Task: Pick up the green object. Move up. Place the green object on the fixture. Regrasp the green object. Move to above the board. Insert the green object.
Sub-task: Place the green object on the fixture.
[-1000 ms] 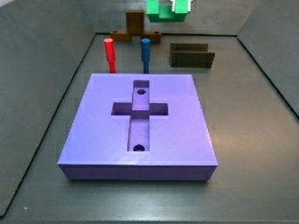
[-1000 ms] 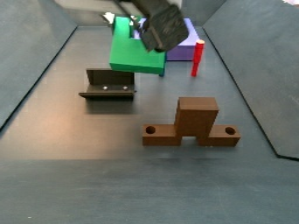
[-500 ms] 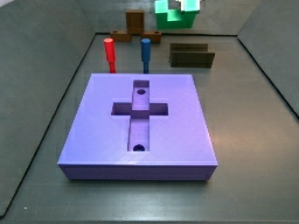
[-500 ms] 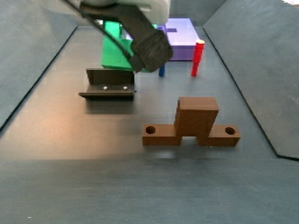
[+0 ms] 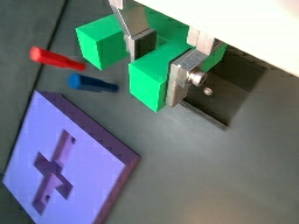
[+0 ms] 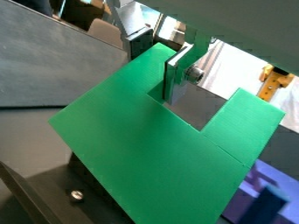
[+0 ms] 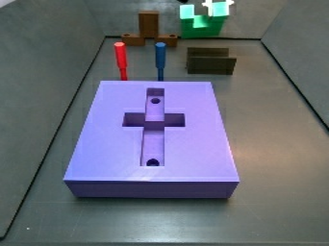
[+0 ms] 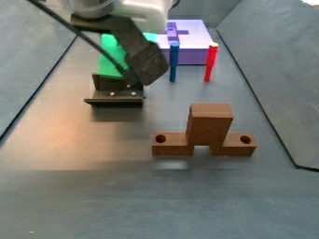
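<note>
The claw [image 5: 162,54] pinches the green object [image 5: 138,59] in the air just above the fixture [image 8: 115,91], so pick-up and lift look done, while placing, regrasping, moving over the board [image 7: 154,135] and inserting remain.

Before you a dark grey matte counter [image 7: 276,192], thin black lines [image 7: 298,91] running along its side edges, plain grey walls [image 7: 52,19] rising around it, soft even light, faint sheen on its surface.

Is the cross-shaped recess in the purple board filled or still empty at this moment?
Empty. In a side view the board's cross recess is bare, while the green object sits between the gripper's fingers above the fixture.
</note>
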### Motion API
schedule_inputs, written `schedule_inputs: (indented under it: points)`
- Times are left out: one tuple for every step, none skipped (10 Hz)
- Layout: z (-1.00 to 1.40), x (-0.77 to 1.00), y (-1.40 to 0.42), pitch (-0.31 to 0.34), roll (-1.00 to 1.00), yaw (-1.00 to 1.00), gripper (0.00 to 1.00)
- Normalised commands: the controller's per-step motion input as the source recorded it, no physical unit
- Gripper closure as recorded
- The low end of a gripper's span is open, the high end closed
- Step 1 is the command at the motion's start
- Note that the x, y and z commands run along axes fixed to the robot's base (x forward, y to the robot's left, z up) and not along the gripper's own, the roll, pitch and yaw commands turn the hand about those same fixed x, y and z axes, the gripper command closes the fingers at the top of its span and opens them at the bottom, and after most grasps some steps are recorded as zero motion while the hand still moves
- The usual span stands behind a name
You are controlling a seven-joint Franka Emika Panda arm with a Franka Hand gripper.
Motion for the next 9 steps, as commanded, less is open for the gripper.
schedule_inputs:
  points:
    - [-0.25, 0.81, -0.01, -0.197, -0.18, 0.0, 1.0]
    - [-0.28, 0.61, 0.0, -0.14, -0.26, 0.0, 1.0]
    - [-0.27, 0.5, 0.0, -0.026, -0.16, 0.0, 1.0]
    - [-0.33, 0.33, 0.0, 0.0, -0.02, 0.0, 1.0]
    - [-0.36, 0.23, -0.03, 0.066, 0.0, 0.0, 1.0]
    - [-0.34, 0.25, -0.08, 0.117, 0.06, -0.04, 1.0]
    - [-0.35, 0.26, -0.07, 0.129, 0.0, -0.04, 1.0]
    - [-0.4, 0.2, -0.03, 0.089, 0.0, 0.0, 1.0]
    - [-0.37, 0.06, -0.03, 0.051, -0.01, 0.0, 1.0]
